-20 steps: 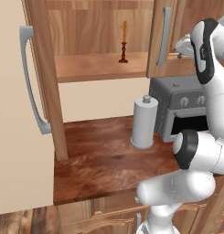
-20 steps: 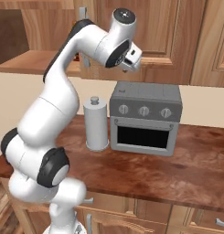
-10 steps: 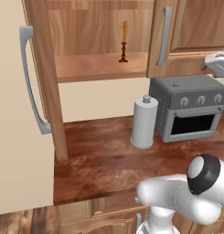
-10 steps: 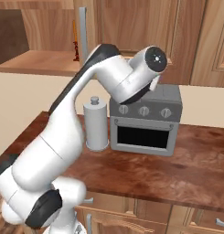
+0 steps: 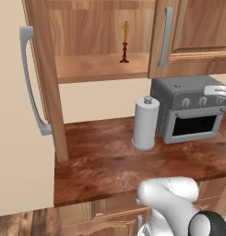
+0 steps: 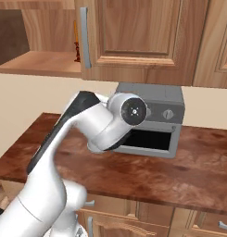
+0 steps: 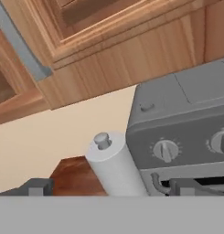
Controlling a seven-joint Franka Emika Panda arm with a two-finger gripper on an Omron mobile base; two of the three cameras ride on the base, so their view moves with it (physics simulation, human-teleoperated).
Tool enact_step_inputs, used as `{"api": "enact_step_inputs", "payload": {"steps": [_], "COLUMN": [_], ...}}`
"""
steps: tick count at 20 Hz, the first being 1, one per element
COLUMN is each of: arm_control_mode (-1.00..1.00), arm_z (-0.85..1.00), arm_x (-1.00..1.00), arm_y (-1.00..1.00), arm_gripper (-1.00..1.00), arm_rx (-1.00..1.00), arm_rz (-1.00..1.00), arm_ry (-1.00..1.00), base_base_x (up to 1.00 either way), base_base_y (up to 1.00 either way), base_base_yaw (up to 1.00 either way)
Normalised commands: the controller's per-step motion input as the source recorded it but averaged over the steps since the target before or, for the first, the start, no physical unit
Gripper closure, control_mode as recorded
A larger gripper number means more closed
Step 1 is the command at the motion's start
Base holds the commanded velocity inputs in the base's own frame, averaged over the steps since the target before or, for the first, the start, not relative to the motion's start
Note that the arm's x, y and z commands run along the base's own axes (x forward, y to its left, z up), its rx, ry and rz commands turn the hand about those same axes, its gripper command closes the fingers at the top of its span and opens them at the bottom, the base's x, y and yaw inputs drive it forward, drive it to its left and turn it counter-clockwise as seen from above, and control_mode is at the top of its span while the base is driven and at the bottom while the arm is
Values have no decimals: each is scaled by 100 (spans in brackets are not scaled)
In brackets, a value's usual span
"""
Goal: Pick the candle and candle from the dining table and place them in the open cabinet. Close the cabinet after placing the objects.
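On the open cabinet (image 5: 100, 69) shelf, the orange candle (image 5: 125, 42) stands near the edge; gripper (image 7: 109, 187) released.

Even, bright, flat rendered light; soft shadow beside paper towel roll (image 5: 145, 122) on glossy surface (image 5: 100, 161); hand view coarse, slightly blurred.

cabinet (image 5: 100, 69) shelf: open left of candle (image 5: 125, 42) | counter: paper-towel roll (image 5: 145, 122), toaster oven (image 5: 190, 108)

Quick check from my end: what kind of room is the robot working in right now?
Most likely a home kitchen: a grey toaster oven and a paper towel roll stand on a wood counter, with an open wall cabinet above holding an orange candle.
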Motion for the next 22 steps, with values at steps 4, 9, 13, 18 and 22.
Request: {"api": "enact_step_inputs", "payload": {"steps": [4, 9, 13, 18, 22], "arm_control_mode": [-100, -100, -100, -100, -100], "arm_z": [-18, -14, 0, 0, -7], "arm_x": [-74, -74, -22, -17, -14], "arm_y": [48, 44, 79, 88, 82], "arm_gripper": [-100, -100, -100, -100, -100], "arm_rx": [-16, -25, -34, -37, -38], "arm_rz": [0, 0, -6, -12, -13], "arm_ry": [-24, -26, -29, -34, -35], "base_base_x": [0, 0, 0, 0, 0], "base_base_y": [0, 0, 0, 0, 0], "base_base_yaw": [0, 0, 0, 0, 0]}}
